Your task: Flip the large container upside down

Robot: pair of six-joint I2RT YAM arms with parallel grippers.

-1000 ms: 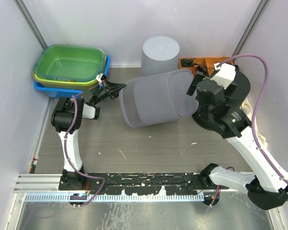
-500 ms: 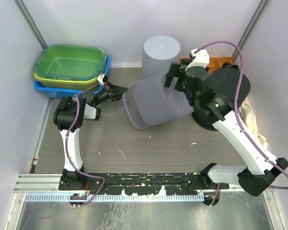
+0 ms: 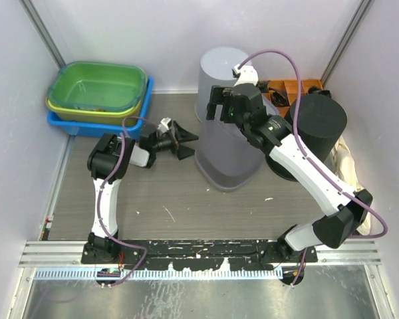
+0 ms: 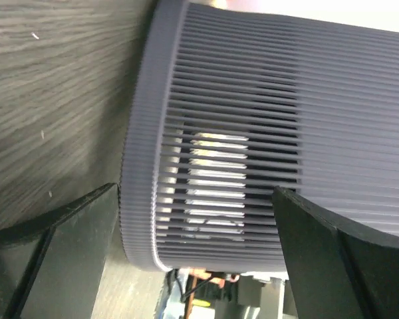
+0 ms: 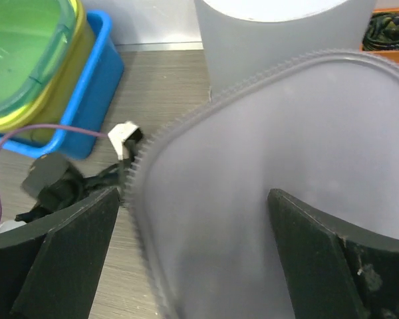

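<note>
The large container (image 3: 229,149) stands rim-down on the worktop (image 3: 159,199), directly below the right gripper (image 3: 217,106) and just to the right of the left gripper (image 3: 186,139). Both grippers are released and hold nothing. The risk I see is either gripper's spread fingers catching the ribbed wall or upturned base while pulling away, tipping it over or into the grey bin (image 3: 221,66) behind. A second earlier it hangs on its side, the left gripper pinching its rim.

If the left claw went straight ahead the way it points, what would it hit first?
Most likely the ribbed grey bin, right in front of the open left gripper, low on its side.
</note>
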